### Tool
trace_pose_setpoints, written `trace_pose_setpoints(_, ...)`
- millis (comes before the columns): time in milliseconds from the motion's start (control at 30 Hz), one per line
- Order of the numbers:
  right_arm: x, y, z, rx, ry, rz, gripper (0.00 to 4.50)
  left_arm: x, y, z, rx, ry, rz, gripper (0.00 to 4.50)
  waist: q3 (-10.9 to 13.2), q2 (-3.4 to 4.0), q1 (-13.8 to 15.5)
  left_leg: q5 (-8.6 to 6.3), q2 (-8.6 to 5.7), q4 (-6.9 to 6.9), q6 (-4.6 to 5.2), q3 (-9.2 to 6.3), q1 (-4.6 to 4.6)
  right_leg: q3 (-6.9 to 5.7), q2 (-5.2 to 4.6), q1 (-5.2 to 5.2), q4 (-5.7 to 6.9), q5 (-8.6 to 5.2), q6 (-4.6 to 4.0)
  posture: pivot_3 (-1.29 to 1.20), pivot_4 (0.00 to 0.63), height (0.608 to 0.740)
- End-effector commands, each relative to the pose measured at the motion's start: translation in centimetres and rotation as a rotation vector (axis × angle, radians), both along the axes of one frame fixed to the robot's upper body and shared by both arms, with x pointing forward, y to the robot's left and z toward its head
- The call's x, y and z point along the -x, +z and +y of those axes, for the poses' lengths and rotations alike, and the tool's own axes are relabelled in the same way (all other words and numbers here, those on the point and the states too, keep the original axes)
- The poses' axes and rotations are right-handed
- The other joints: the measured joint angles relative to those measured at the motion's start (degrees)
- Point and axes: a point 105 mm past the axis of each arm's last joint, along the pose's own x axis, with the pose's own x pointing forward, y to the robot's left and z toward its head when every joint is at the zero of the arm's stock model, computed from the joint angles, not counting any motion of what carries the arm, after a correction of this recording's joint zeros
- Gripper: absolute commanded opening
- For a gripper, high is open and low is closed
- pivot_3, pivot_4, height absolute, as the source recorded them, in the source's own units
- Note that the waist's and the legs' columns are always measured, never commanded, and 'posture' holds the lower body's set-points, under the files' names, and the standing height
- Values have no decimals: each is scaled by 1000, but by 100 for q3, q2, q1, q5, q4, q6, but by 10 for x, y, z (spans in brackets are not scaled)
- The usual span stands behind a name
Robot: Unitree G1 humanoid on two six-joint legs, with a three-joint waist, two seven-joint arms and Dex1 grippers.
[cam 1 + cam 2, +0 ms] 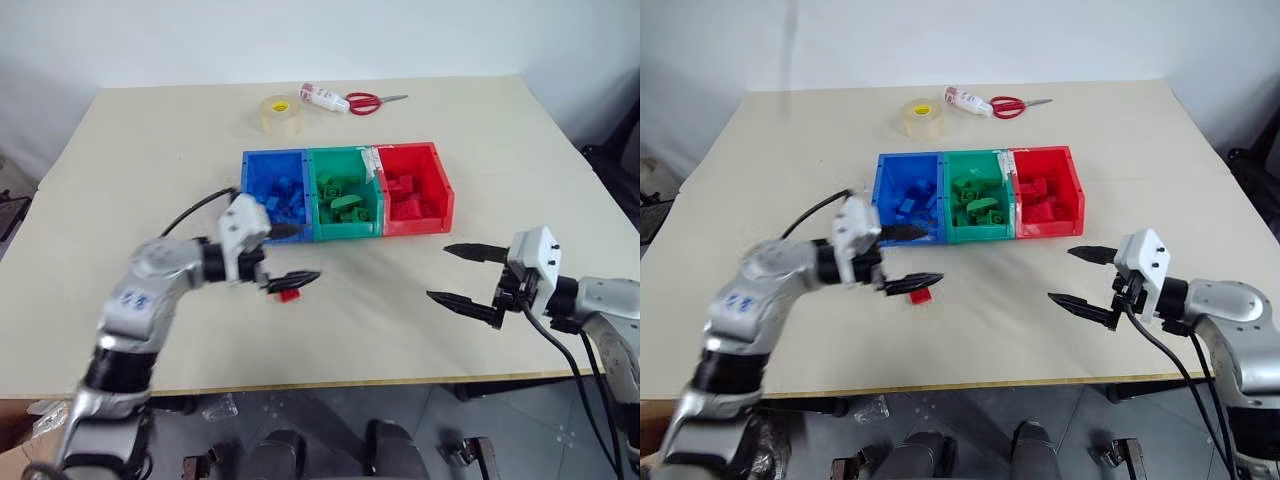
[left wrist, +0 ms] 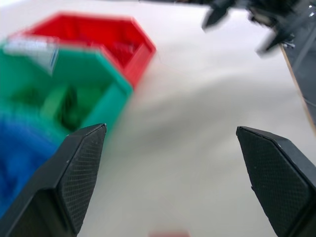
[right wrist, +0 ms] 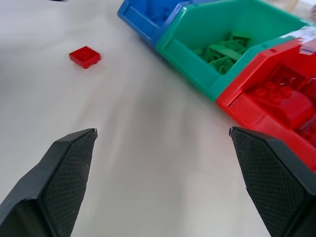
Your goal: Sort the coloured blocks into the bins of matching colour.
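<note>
Left gripper (image 1: 285,255), jaws fully spread and empty, hangs over 1 red block (image 3: 85,56) lying loose on the table (image 1: 150,140), apparently staged for pickup. Beyond it the 3 joined bins run blue bin (image 1: 272,165), green bin (image 1: 343,160), red bin (image 1: 440,175), each holding matching blocks. Right gripper (image 1: 458,272) waits spread and empty, well clear of the red bin.

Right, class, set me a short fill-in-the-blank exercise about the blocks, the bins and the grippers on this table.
1. The one block left on the table is ____ in colour.
2. The middle bin, between the blue bin and the red bin, is ____.
3. The fingers of the right gripper stand ____.
4. The red block lies under the ____ gripper.

Missing words: red; green; open; left
</note>
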Motion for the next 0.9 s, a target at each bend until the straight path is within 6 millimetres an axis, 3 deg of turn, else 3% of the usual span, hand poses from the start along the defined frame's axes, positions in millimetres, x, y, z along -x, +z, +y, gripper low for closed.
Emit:
trace_pose_setpoints(33, -1, 6, 2, 19, 43, -28, 4500, 16, -1, 26, -16, 10, -21, 4488, 0, 0, 9, 0, -1, 1, 0, -1, 1, 1, -1, 1, 1, 0, 0, 0, 150, 740)
trace_pose_setpoints(167, -4, 6, 3, 25, 62, -25, 4500, 27, -18, 61, -68, 43, 9, 4488, 1, 1, 37, 0, -1, 3, 0, -3, 0, -1, -1, 5, -4, -1, -1, 0, 150, 740)
trace_pose_setpoints(267, -6, 7, 4, 26, 69, -26, 4500, 27, -22, 67, -89, 30, -12, 4488, 1, 2, 98, -1, -3, 4, 1, -2, 1, -1, -2, 7, -7, -1, -1, 0, 150, 740)
trace_pose_setpoints(500, -5, 6, 5, 28, 74, -23, 4500, -1, -30, 34, -97, -17, -93, 4488, 1, 2, 137, -1, -8, 10, 2, -6, 3, -7, -5, 17, -6, 0, -1, 0, 150, 740)
trace_pose_setpoints(633, -1, 7, 1, 31, 56, -23, 4500, -16, -48, 11, -133, -63, -66, 4488, 1, 2, 120, -1, -4, 5, 2, -4, 3, -11, -3, 11, -2, 0, 0, 0, 150, 740)
trace_pose_setpoints(800, 5, 7, -3, 29, 30, -28, 4500, -24, -67, 0, -188, -113, -37, 4488, 1, 2, 105, -1, -4, 4, 2, 2, 2, -10, -2, 7, -1, 0, 0, 0, 150, 740)
trace_pose_setpoints(900, 9, 7, -5, 30, 10, -28, 4500, -31, -70, -5, -190, -114, -32, 3907, 1, 1, 117, -1, -4, 6, 2, 2, 2, -9, -2, 7, 0, 0, 0, 0, 150, 740)
